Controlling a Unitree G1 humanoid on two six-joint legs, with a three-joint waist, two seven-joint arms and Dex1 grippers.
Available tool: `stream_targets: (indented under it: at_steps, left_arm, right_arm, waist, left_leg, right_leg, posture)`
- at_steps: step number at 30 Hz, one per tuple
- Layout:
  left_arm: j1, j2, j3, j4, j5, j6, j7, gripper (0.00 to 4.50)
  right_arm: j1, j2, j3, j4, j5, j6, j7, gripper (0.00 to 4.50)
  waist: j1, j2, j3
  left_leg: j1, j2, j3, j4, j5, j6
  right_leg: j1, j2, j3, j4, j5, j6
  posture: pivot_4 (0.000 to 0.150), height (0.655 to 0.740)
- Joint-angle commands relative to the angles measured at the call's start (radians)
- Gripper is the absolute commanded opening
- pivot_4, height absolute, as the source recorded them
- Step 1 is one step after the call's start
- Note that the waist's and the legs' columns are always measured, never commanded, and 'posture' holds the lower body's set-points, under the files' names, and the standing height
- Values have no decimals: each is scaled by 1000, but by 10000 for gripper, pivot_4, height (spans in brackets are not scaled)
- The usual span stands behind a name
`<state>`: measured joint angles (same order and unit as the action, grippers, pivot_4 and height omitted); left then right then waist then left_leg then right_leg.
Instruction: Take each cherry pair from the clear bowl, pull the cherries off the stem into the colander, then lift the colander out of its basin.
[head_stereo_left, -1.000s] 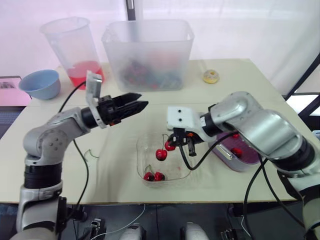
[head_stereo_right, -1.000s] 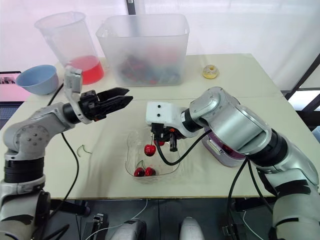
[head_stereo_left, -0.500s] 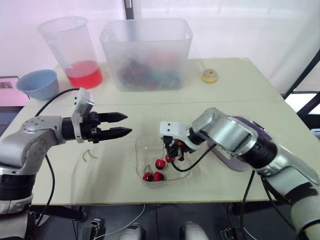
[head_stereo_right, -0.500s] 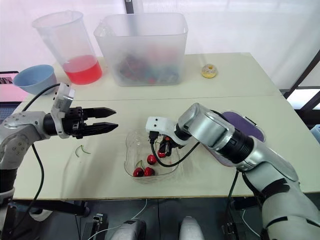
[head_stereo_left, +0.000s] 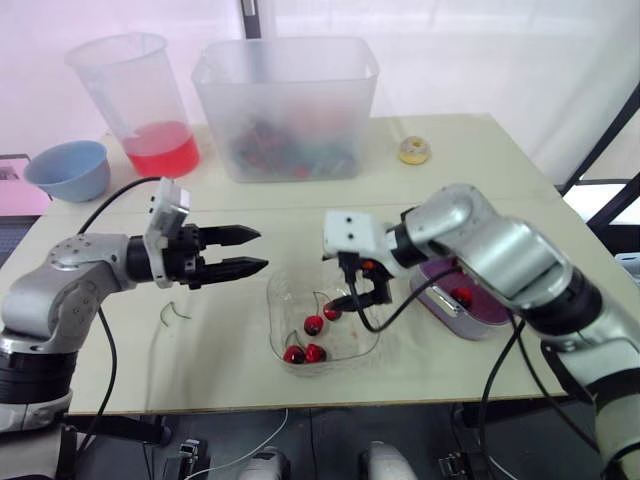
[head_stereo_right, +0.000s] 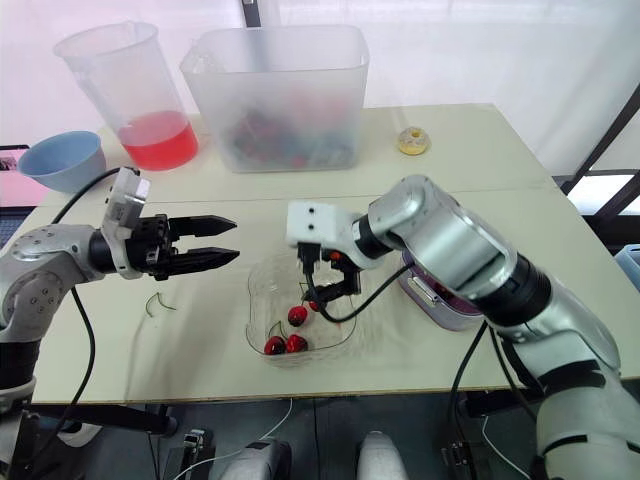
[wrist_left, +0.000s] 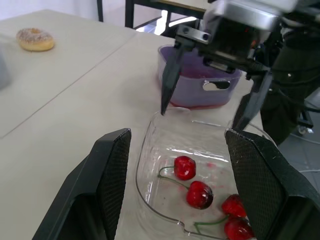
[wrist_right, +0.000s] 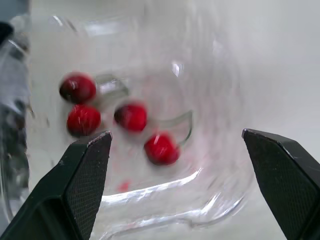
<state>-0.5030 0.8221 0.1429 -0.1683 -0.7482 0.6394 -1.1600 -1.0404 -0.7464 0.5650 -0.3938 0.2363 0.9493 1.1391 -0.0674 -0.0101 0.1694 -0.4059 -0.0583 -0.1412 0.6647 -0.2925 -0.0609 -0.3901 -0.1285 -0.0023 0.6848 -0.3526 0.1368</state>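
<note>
The right hand (head_stereo_left: 365, 288) hangs just above the clear bowl (head_stereo_left: 272, 310), fingers spread wide and gripping nothing, their tips pointing down into the far half of the bowl. Directly beneath it lies one cherry pair (head_stereo_left: 322, 319), its two red fruits joined by a green stem; a second pair (head_stereo_left: 306, 353) rests on the bowl's floor toward the near rim, farther from the fingertips. The left hand (head_stereo_left: 256, 249) hovers over the worktop (head_stereo_left: 220, 340) on the bowl's other side from the purple colander (wrist_left: 195, 97), apart from the rim, its two black fingers parted, empty and aimed level toward the right hand. The colander sits just beside the right hand, on the side away from the left one, and one cherry (head_stereo_left: 461, 296) shows inside it. A loose green stem (head_stereo_left: 178, 312) lies on the worktop under the left hand's wrist.
</note>
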Motion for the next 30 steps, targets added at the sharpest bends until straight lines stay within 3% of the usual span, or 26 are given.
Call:
stream_targets:
  at_steps: [1, 7, 16, 17, 19, 30]
  left_arm:
    - [1, 9, 31, 11, 14, -39, -14, 31352]
    - [-16, 0, 7, 29, 39, -60, -22, 31352]
    - [-15, -1, 4, 23, 53, -61, -28, 31352]
    - [-15, 0, 4, 22, 53, -58, -27, 31352]
    - [-16, 0, 5, 20, 52, -55, -26, 31352]
    - [-18, -6, -3, 9, 57, -50, -17, 31352]
  right_arm:
    - [12, -38, 36, -30, -90, -108, -4, 44834]
    - [26, -38, 149, -5, -210, -151, 9, 44834]
    - [25, 22, 199, 57, -290, -88, 13, 44834]
    - [26, 33, 204, 59, -294, -72, 9, 39032]
    - [31, 45, 213, 58, -299, -55, 12, 33014]
    - [44, 79, 230, 96, -333, -60, 7, 33014]
  waist:
    - [-1, 0, 0]
    - [-2, 0, 0]
    - [-2, 0, 0]
    - [-2, 0, 0]
    - [-2, 0, 0]
    - [-3, 0, 0]
  left_leg:
    - [0, -1, 0, 0, 0, 0]
    - [0, -1, 0, 0, 0, 0]
    - [0, -1, 0, 1, 0, 0]
    - [0, -1, 0, 1, 0, 0]
    - [0, -1, 0, 1, 0, 0]
    - [0, -1, 0, 1, 0, 0]
  right_leg:
    - [0, 0, 0, 0, 0, 0]
    - [0, 0, 0, 0, 0, 0]
    - [0, 0, 0, 0, 0, 0]
    - [0, 0, 0, 0, 0, 0]
    - [0, 0, 0, 0, 0, 0]
    - [0, 1, 0, 1, 0, 0]
  posture:
    - [1500, 7400]
    - [1500, 7400]
    - [1500, 7400]
    - [1500, 7400]
    - [1500, 7400]
    - [1500, 7400]
